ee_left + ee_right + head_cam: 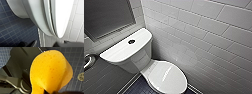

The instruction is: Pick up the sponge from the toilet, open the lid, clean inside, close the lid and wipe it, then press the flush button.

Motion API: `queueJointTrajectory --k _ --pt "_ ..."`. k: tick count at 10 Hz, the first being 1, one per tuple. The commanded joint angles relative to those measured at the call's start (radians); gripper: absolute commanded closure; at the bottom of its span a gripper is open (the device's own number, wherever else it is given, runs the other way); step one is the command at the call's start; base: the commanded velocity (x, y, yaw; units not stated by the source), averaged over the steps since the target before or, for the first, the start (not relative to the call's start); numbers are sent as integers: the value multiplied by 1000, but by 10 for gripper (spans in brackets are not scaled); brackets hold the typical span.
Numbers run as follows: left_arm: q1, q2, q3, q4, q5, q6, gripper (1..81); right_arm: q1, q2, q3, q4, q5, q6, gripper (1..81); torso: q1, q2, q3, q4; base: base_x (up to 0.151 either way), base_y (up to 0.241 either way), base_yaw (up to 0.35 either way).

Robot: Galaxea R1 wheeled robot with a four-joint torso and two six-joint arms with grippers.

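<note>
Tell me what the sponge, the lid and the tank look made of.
The sponge: soft porous foam, matte orange-yellow, pitted with small holes and bent over. The lid: probably smooth plastic, white, glossy with a light streak. The tank: likely glazed ceramic, white with a soft sheen.

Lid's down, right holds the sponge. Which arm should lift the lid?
Left, probably: the left gripper is empty, close beside the lid edge; the right gripper holds the sponge.
</note>
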Motion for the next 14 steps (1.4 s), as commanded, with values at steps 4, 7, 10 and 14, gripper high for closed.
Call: queueJointTrajectory --k 4,7,10,14 --pt "-93 28 59 11 -67 -28 10 -10 -49 19 11 -77 -1 811 0 0 0 0 0 0 0" --pt "-119 40 45 9 -111 -61 10 -9 -53 26 11 -77 -1 811 0 0 0 0 0 0 0" --pt "-125 58 19 9 -109 -79 10 -5 -58 41 9 -77 0 811 0 0 0 0 0 0 0" --pt "-130 92 -50 16 -108 -81 10 -4 -73 62 9 -77 -1 811 0 0 0 0 0 0 0"
